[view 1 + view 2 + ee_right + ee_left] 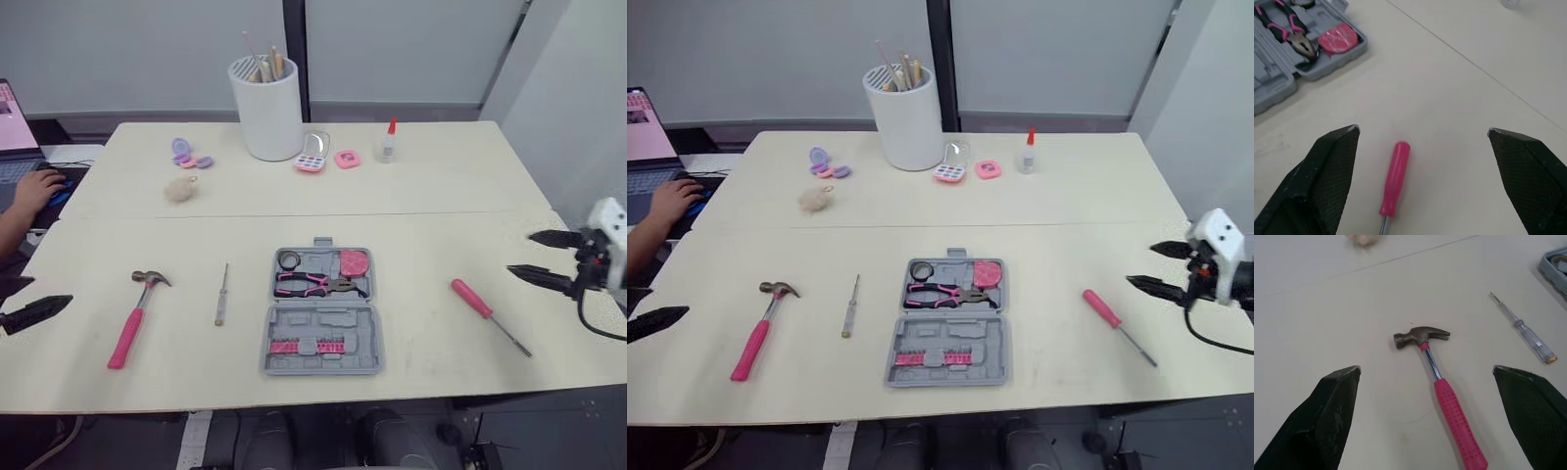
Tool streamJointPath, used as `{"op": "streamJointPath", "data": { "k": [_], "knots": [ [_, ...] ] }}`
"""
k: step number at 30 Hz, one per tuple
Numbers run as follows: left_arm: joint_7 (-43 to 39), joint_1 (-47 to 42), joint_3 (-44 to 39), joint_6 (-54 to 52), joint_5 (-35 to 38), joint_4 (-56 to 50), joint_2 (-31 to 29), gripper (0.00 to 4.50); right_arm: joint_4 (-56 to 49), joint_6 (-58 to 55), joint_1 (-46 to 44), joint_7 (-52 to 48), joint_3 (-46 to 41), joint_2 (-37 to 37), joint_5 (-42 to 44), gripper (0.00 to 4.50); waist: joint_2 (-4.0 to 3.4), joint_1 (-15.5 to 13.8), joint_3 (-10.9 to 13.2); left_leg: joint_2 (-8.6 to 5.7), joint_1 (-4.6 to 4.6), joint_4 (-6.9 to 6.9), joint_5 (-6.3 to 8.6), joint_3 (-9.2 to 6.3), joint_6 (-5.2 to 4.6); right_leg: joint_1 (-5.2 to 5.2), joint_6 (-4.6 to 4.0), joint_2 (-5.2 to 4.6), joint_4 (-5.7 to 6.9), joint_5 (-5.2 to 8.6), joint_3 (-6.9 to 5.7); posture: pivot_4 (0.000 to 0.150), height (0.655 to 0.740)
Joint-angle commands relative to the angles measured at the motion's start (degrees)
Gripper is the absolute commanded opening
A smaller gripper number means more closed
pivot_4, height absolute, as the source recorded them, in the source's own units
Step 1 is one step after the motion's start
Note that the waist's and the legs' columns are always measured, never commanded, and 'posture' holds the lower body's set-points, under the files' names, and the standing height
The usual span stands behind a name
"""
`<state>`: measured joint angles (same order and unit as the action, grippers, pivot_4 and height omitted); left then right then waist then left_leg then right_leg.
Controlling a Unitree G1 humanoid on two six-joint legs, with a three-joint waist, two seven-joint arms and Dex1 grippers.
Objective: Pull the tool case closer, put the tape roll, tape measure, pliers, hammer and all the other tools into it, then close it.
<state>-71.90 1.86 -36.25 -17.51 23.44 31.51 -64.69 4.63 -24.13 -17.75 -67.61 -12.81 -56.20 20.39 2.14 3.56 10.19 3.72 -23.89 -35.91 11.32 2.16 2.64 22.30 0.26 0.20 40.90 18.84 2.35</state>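
The grey tool case [321, 311] lies open and flat in the middle of the tabletop [441, 186], near the front edge. Its far half holds the dark tape roll [288, 259] in the left corner, the pink tape measure [354, 262] in the right corner, and the pink-handled pliers [313, 284] lying crosswise just below them. The near half carries a row of pink bits [309, 347].

Three tools are on the tabletop outside the case. The hammer [135, 318] lies well to the left of it, steel head away from the robot and pink handle slanting toward the front edge. A clear-handled screwdriver [222, 296] lies between the hammer and the case, apart from both. A pink-handled screwdriver [488, 315] lies to the right of the case, with its blade pointing toward the near right corner.

The left pincer [1425, 368] hangs at the left edge of the tabletop, fingers spread wide and empty, with the hammer ahead of it. The right pincer [519, 253] hangs at the right edge, also wide open and empty, facing the pink-handled screwdriver.

At the back stand a white holder [266, 108] with sticks in it and a small glue bottle [388, 145]. A person's hand [37, 188] rests beyond the left side.
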Motion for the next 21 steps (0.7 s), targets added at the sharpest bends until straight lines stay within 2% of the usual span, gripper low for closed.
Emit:
{"op": "streamJointPath", "data": {
  "k": [1,7,11,17,21],
  "knots": [
    [3.7,6.0,-7.0,-5.7,3.0,-12.6,2.7,4.50,-4.1,1.5,-4.9,0.2,3.1,2.8,1.3,4.46,0.00,0.2,0.0,0.00,0.00,0.00,0.00,-0.03,0.00,-0.01,0.00,0.00,0.01,0.00,-0.01,0.150,0.7400],
    [9.1,20.3,-14.3,-13.8,7.5,-34.3,13.6,4.50,-11.0,-1.9,-18.2,-0.2,13.1,15.8,6.1,4.46,-0.01,0.8,0.0,0.01,0.01,0.00,0.00,-0.10,0.01,-0.02,0.00,0.02,0.03,0.00,-0.03,0.150,0.7400],
    [11.6,28.8,-16.5,-16.7,9.7,-45.7,20.3,4.50,-14.4,-3.8,-23.2,-0.7,16.3,22.0,9.7,4.46,0.06,0.7,0.0,-0.01,-0.05,0.00,0.03,-0.13,0.06,-0.03,0.00,-0.01,0.00,0.00,-0.04,0.150,0.7400],
    [14.9,35.9,-16.8,-18.0,11.9,-55.0,26.4,4.50,-15.5,-5.0,-25.9,-0.3,18.3,25.1,10.9,4.46,0.33,-1.0,-0.2,-0.08,0.00,-0.08,0.04,-0.19,0.06,-0.11,-0.01,-0.12,-0.04,0.00,-0.13,0.150,0.7400],
    [20.8,34.9,-13.3,-19.6,11.7,-59.6,28.9,4.50,-14.2,-3.2,-24.9,0.6,19.1,25.2,9.0,4.46,0.32,-1.5,-0.2,-0.07,0.01,-0.09,0.03,-0.19,0.06,-0.11,-0.02,-0.10,-0.03,0.00,-0.13,0.150,0.7400]
  ]
}}
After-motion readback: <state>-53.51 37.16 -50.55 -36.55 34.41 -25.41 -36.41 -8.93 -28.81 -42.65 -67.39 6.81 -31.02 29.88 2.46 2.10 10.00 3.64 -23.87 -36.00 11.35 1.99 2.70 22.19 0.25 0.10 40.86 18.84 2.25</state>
